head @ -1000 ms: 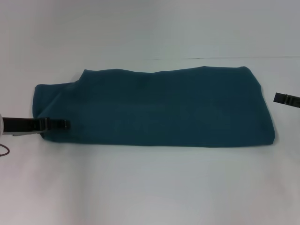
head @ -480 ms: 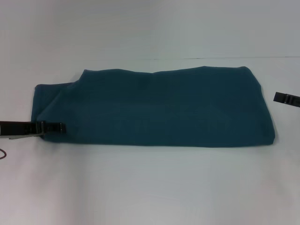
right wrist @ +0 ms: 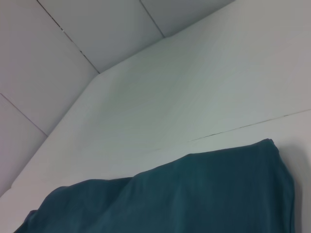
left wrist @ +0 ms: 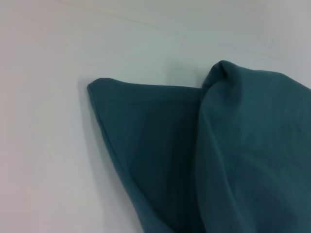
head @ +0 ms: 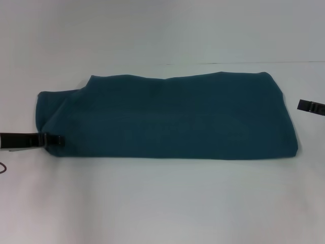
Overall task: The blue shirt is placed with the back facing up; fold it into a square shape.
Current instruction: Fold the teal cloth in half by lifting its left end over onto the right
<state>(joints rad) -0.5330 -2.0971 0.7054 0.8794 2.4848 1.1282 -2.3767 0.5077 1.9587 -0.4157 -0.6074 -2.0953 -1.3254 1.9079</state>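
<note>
The blue shirt (head: 167, 117) lies folded into a long band across the middle of the white table, with a sleeve corner sticking out at its left end. My left gripper (head: 60, 140) reaches in from the left edge, its tip over the shirt's near left corner. Over there, the left wrist view shows the sleeve flap (left wrist: 146, 136) lying flat beside a thicker fold of the shirt (left wrist: 252, 155). My right gripper (head: 310, 107) hangs at the right edge, a little apart from the shirt's right end. The right wrist view looks along the shirt's far edge (right wrist: 194, 194).
The white table (head: 162, 203) stretches bare in front of the shirt and behind it. A thin seam line (head: 244, 63) runs across the table's far part. Beyond the table's far edge stands a grey panelled wall (right wrist: 58, 63).
My left gripper has drawn back a little to the left, its tip still over the shirt's corner. The shirt and the right gripper have stayed where they were.
</note>
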